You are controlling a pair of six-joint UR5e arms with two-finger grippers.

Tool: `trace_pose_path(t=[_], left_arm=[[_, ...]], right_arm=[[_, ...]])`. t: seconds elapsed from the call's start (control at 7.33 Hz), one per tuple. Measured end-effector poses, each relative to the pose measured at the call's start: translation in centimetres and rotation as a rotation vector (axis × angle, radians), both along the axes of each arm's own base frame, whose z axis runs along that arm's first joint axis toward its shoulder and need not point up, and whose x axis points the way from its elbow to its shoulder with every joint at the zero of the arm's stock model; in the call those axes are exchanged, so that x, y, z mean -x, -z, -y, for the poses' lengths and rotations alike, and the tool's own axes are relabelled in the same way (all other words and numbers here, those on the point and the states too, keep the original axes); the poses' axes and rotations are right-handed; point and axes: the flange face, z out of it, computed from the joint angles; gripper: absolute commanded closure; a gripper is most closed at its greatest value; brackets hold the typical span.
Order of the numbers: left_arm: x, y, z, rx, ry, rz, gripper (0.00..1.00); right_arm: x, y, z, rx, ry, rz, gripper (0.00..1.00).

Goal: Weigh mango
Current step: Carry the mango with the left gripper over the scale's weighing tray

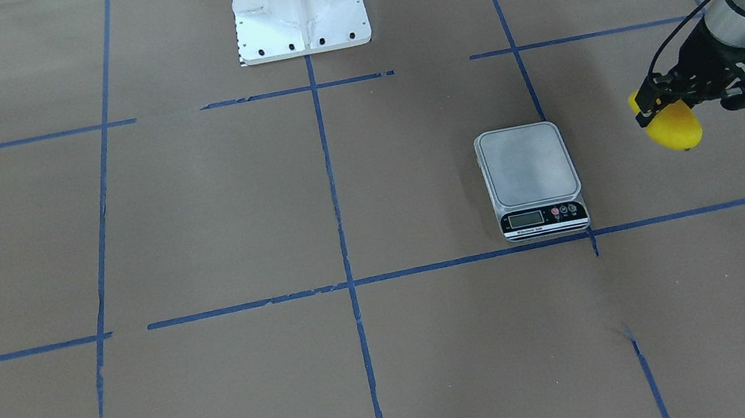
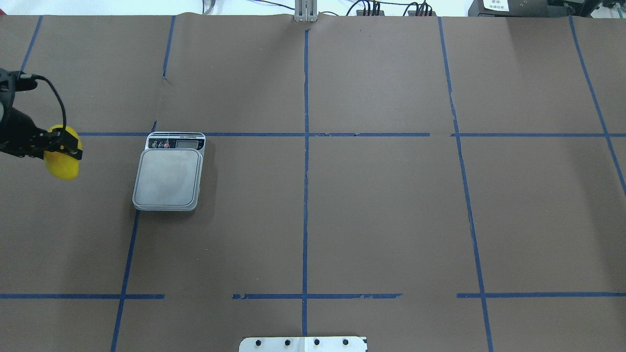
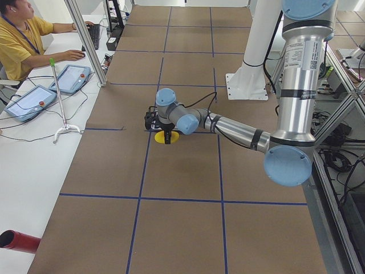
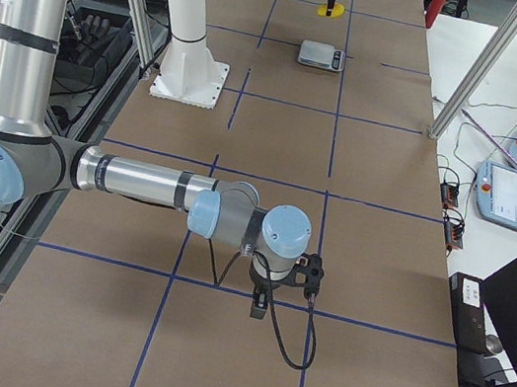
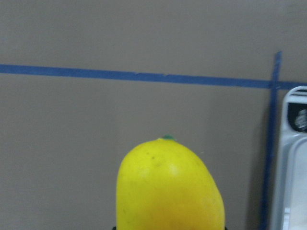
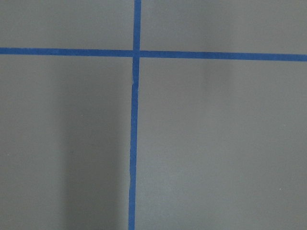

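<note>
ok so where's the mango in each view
Front-facing: mango in left gripper, far right, right of scale.
Overhead: mango far left, left of scale.
Exterior left: mango left of centre; scale not visible.
Exterior right: mango top centre, beyond scale.
Left wrist: mango bottom centre, scale at right edge.
Right wrist: absent.
Shared landmark: scale.

My table wears brown paper, marked into big rectangles by blue tape lines. Several of the crosswise lines have gaps in them. On my left half the scale lies flat on the paper, set over a crossing of two tape lines. Its grey platform is nearer me and its display panel is at the far end, touching the cross line. The display is too small for me to read; it looks blank, perhaps. At my near edge, on the centre line, stands my white base plate, with a row of dark bolt holes.
</note>
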Motion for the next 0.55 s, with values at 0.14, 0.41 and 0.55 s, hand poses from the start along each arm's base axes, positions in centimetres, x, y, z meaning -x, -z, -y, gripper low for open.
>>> trace_pose_path(t=[0.14, 0.41, 0.55], left_arm=[[-4.3, 3.9, 0.4, 0.039, -0.013, -0.010, 1.00], [-13.0, 7.1, -1.3, 0.112, -0.053, 0.007, 1.00], [-15.1, 7.0, -2.0, 0.124, -0.062, 0.023, 1.00]], right_arm=[[0.0, 0.0, 0.0, 0.000, 0.000, 0.000, 0.00], [0.0, 0.0, 0.0, 0.000, 0.000, 0.000, 0.00], [0.0, 0.0, 0.0, 0.000, 0.000, 0.000, 0.00]])
